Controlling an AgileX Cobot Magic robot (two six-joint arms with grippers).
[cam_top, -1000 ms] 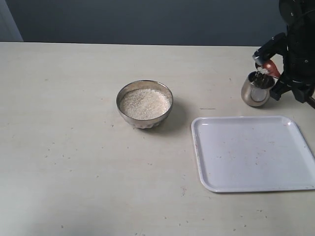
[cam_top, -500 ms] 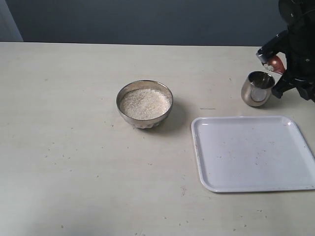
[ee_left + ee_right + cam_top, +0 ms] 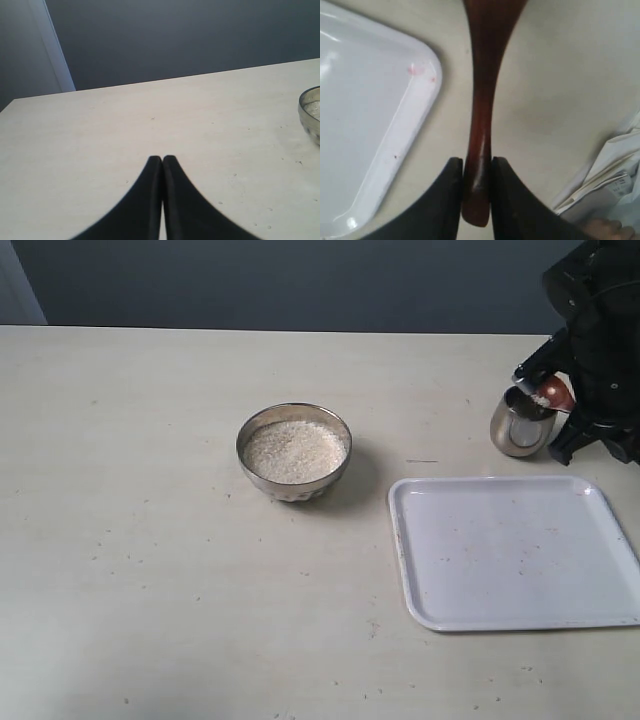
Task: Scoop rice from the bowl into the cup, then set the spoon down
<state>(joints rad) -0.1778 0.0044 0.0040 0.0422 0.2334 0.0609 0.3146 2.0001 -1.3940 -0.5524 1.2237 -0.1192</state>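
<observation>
Two end effectors are in play, but only one is working. The left end effector (image 3: 161,162) has its jaws pressed together with nothing between them, and it is held high above the bare surface (image 3: 150,540). The bowl (image 3: 294,452) stands ahead of its tips and off to one side. It is nearly full of rice (image 3: 295,450) and well apart from the right end effector, toward the left arm's side. The white tray (image 3: 515,552) lies below and just beside the right end effector, and it is bare.

The cup (image 3: 520,423) stands upright right under the reach of the right end effector (image 3: 477,170). That one is clamped on the end of the spoon's handle, and the spoon (image 3: 552,393) runs straight out beyond its tips. The scoop sits at the cup's rim, over its mouth, with a few white grains showing on it. How much rice is in the cup cannot be told.

The step in hand looks like the pour, with the load going from spoon to cup. The next move likely calls for turning the wrist until the scoop is clean while keeping it over the narrow mouth so no grains spill. After that the spoon either goes back across to the bowl or is lowered, perhaps onto the tray, and the grip let go.
</observation>
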